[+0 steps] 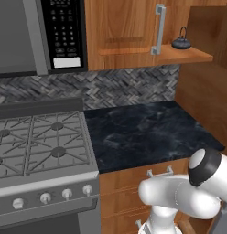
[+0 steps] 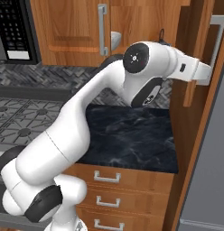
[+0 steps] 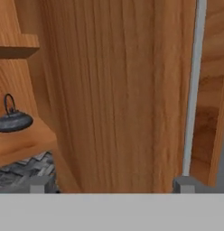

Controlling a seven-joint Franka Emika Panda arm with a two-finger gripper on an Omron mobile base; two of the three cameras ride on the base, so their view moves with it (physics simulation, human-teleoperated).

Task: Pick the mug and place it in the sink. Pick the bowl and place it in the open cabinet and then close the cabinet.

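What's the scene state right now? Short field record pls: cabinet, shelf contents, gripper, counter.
cabinet: open, door swung out, silver bar handle on it
shelf contents: small dark teapot on the inner shelf; a grey-white rounded object, probably the bowl, partly behind the closed door
gripper: gripper open, facing the door's face, holding nothing
counter: black marble counter beside the stove

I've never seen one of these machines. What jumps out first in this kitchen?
The big white arm reaches up from the floor to the open wooden cabinet door, its gripper open right against the outside. A small dark teapot sits on the cabinet shelf, above a black stone counter.
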